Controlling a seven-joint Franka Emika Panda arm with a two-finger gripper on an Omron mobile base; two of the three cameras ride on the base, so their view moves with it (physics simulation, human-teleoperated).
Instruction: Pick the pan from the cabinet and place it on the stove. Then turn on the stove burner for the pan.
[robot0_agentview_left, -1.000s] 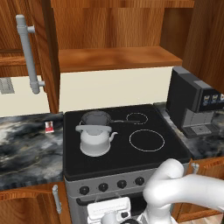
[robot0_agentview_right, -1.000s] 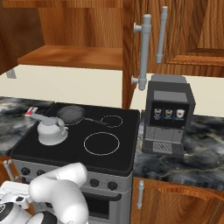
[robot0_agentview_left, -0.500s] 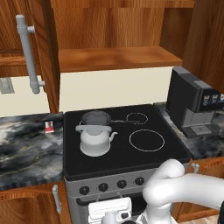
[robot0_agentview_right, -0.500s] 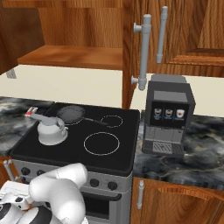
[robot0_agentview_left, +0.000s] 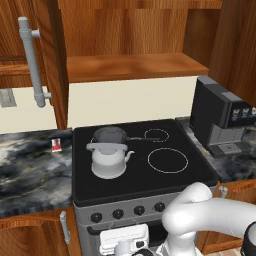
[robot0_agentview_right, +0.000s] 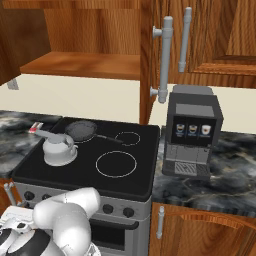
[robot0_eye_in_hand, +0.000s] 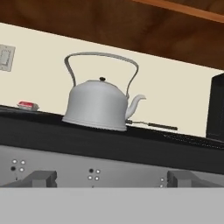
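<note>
The pan (robot0_agentview_left: 110, 135) sits on the stove (robot0_agentview_left: 150, 177), handle pointing right; claw (robot0_agentview_left: 125, 245) apart.

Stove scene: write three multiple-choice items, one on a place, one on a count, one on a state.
1. Where is the pan?
A. on the stove, behind the kettle
B. on the cabinet shelf
C. on the coffee machine

2. How many white rings show on the cooktop?
A. two
B. six
C. none

3. How does the cabinet stand?
A. shut
B. open, shelf bare
C. open, full of plates

Key: 1 A, the pan sits at the back left with its handle pointing right. 2 A, two rings lie uncovered right of the kettle. 3 B, the door is swung aside and the shelf shows.
</note>
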